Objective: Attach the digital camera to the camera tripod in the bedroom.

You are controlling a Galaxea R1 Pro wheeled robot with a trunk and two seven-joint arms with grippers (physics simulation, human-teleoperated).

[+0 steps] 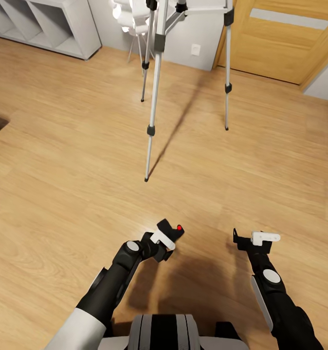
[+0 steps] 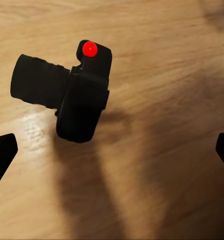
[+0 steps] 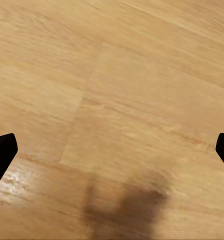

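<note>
My left gripper, arm bent forward and low over the wood floor, carries the digital camera; whether it clamps, I cannot tell. My right gripper spread, empty. Camera tripod ahead.

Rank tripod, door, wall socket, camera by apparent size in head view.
1. Door, cropped by frame.
2. Tripod, top cut off.
3. Camera, partly hidden at the left pincer.
4. Wall socket.
Camera versus socket is unsure: the camera sits nearer.
</note>
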